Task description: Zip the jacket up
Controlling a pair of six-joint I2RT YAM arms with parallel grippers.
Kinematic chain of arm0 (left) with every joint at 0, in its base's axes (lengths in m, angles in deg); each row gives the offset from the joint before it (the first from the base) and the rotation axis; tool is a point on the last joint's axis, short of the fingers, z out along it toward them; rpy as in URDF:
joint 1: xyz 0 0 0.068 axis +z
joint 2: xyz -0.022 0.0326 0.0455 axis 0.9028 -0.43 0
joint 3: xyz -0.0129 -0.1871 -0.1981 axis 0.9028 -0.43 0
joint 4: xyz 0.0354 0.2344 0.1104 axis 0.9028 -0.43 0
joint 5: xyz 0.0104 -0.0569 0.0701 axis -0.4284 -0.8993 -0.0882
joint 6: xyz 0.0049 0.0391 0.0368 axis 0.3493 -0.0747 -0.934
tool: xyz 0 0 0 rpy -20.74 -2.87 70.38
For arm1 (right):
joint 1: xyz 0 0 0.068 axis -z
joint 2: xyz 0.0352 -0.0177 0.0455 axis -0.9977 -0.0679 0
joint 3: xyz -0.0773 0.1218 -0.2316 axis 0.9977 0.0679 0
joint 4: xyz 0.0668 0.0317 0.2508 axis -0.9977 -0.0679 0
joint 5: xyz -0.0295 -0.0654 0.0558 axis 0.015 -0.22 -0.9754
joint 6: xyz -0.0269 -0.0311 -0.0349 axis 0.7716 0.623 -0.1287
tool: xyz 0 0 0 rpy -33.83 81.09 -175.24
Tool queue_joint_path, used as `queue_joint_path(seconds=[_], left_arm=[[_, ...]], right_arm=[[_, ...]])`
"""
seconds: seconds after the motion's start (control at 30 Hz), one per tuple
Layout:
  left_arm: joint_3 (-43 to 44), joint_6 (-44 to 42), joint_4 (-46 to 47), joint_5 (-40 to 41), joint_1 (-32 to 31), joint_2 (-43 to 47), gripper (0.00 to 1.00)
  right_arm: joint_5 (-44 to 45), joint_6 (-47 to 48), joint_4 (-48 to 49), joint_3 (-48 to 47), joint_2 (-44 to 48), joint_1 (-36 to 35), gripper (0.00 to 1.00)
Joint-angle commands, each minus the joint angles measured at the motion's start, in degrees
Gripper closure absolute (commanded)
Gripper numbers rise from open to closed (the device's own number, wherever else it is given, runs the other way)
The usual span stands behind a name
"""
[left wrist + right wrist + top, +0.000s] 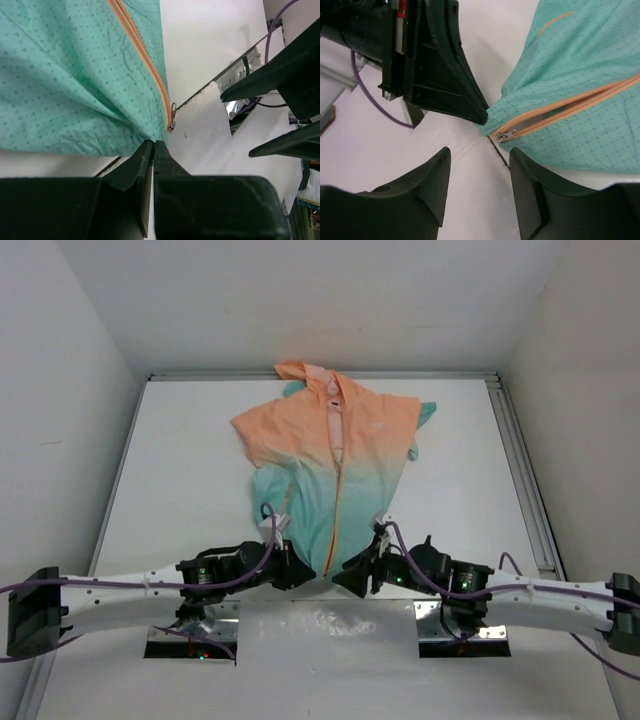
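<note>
The jacket (330, 455) lies flat in the middle of the table, hood at the far end, peach-orange above and teal below. Its orange zipper (145, 60) is open, and the metal slider (507, 135) sits at the bottom hem. My left gripper (153, 145) is shut on the teal hem just left of the zipper's bottom end. My right gripper (480, 160) is open and empty. It hovers just in front of the slider, which lies a little beyond the gap between the fingers (525, 170). In the top view both grippers (305, 575) meet at the hem's middle.
The white table (180, 490) has raised walls at the back and sides and a metal rail (525, 470) along the right. The left gripper's black body (440, 75) is close in front of the right gripper. Metal base plates (190, 640) lie at the near edge.
</note>
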Motion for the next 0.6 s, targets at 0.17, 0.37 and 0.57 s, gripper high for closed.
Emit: queue_joint_path(seconds=[0.17, 0.37, 0.57], left_arm=[[-1.3, 1.0, 3.4, -2.7, -0.3, 4.3, 1.00], [-1.4, 0.6, 4.0, -3.9, -0.3, 5.3, 1.00], [-1.2, 0.2, 4.7, -5.0, -0.2, 5.0, 1.00]], right_arm=[[-5.6, 1.1, 6.4, -0.7, -2.3, 2.2, 0.49], [-6.5, 1.1, 6.9, -0.9, -4.7, 3.4, 0.50], [-7.9, 1.3, 9.0, -1.9, -9.8, 4.1, 0.50]])
